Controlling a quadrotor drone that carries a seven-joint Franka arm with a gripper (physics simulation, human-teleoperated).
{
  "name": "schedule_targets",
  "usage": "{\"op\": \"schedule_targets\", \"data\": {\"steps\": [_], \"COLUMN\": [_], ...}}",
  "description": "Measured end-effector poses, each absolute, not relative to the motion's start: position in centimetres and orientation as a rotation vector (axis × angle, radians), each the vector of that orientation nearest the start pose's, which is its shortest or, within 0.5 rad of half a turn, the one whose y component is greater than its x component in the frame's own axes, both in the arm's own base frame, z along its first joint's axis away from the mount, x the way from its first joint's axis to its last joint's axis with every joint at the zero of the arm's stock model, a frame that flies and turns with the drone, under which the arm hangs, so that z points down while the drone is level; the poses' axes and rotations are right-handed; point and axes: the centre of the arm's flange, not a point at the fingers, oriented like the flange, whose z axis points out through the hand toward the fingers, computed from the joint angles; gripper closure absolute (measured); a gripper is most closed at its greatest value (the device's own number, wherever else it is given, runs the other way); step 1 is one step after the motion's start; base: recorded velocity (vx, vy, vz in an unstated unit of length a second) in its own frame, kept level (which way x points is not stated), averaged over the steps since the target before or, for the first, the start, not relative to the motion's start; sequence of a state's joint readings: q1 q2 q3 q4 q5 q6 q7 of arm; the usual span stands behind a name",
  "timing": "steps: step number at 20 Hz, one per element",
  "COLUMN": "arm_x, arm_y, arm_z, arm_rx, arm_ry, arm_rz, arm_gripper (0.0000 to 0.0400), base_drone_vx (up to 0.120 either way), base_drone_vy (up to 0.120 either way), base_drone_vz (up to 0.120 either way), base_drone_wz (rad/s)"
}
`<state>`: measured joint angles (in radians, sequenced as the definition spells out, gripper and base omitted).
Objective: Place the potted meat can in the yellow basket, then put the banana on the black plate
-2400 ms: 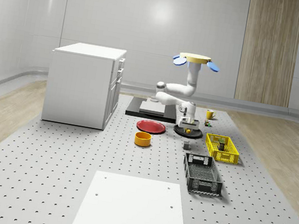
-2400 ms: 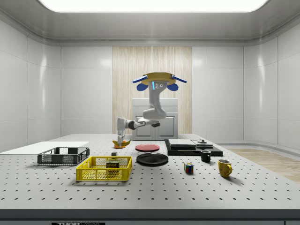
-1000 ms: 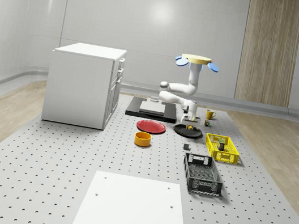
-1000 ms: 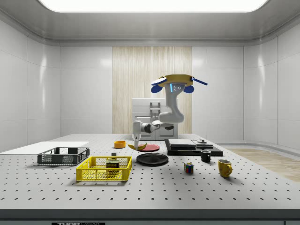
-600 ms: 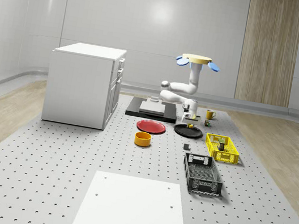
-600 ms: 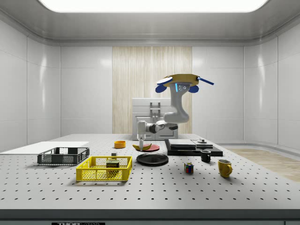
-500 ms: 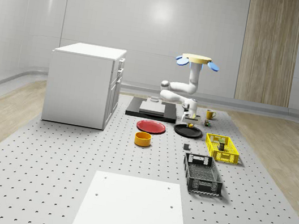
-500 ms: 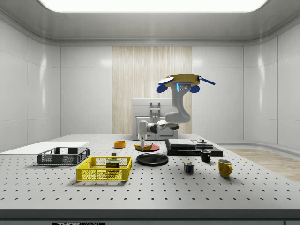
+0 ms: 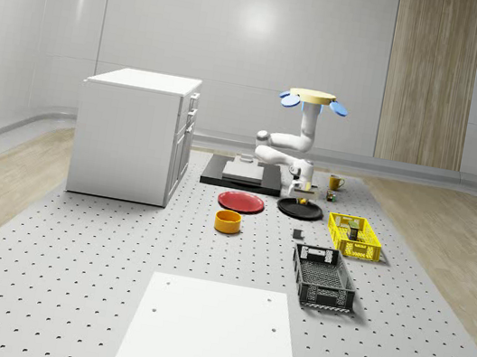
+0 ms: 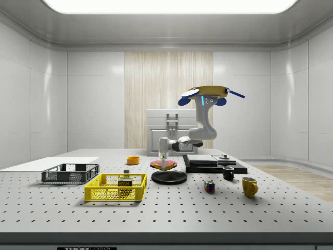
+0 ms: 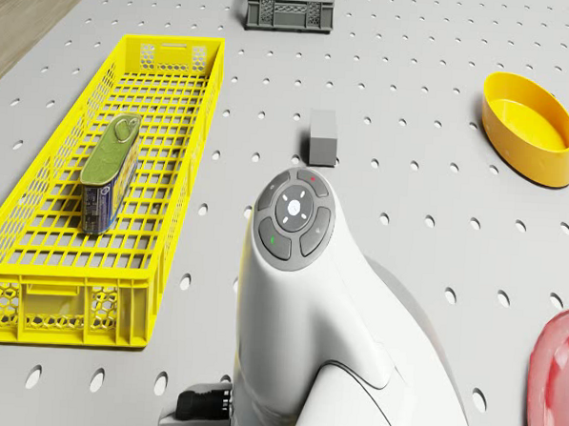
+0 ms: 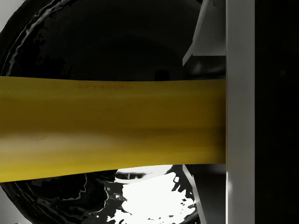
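Note:
My gripper (image 10: 164, 159) is shut on the banana (image 12: 112, 126), which hangs just above the black plate (image 10: 169, 177). In the wrist view the banana crosses the picture over the glossy plate (image 12: 117, 42), with one finger (image 12: 239, 112) against it. The drone (image 10: 210, 95) hovers above the plate's far side, near the black slab, and the arm reaches down from it. The potted meat can (image 11: 110, 170) lies inside the yellow basket (image 11: 61, 282). In the whole-scene view the banana (image 9: 302, 202) sits over the plate (image 9: 284, 207) under the drone (image 9: 314, 100).
A red plate (image 9: 241, 202) and an orange bowl (image 11: 528, 126) lie beside the black plate. A small grey block (image 11: 323, 136) and a black basket (image 9: 323, 278) stand near the yellow basket. A black slab (image 10: 213, 164), a dark mug, a cube and a yellow mug (image 10: 249, 186) are further off. A white cabinet (image 9: 134, 134) stands at the whole-scene view's left.
Drone and arm have carried the banana toward the side view's right, from near the orange bowl to just over the black plate. The can has stayed in the basket.

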<state>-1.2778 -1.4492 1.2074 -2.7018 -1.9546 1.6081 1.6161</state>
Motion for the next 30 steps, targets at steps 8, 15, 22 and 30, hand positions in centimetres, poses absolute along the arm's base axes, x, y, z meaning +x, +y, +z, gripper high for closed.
{"op": "schedule_targets", "data": {"steps": [8, 15, 22, 30], "arm_x": [33.9, 33.0, 32.7, 32.7], "arm_y": [1.0, 1.0, 1.0, 1.0], "arm_z": [57.7, 59.4, 57.7, 54.8], "arm_rx": [-0.004, -0.003, 0.0, 0.001], "arm_ry": [0.002, 0.001, -0.001, -0.002], "arm_rz": [0.748, 0.758, 0.778, 0.784], "arm_gripper": [0.0211, 0.0129, 0.0022, 0.0003], "base_drone_vx": [0.0, 0.0, 0.0, 0.0], "base_drone_vy": [0.0, 0.0, 0.0, 0.0], "base_drone_vz": [0.0, 0.0, 0.0, 0.0], "base_drone_wz": [0.0, 0.0, 0.0, 0.0]}}
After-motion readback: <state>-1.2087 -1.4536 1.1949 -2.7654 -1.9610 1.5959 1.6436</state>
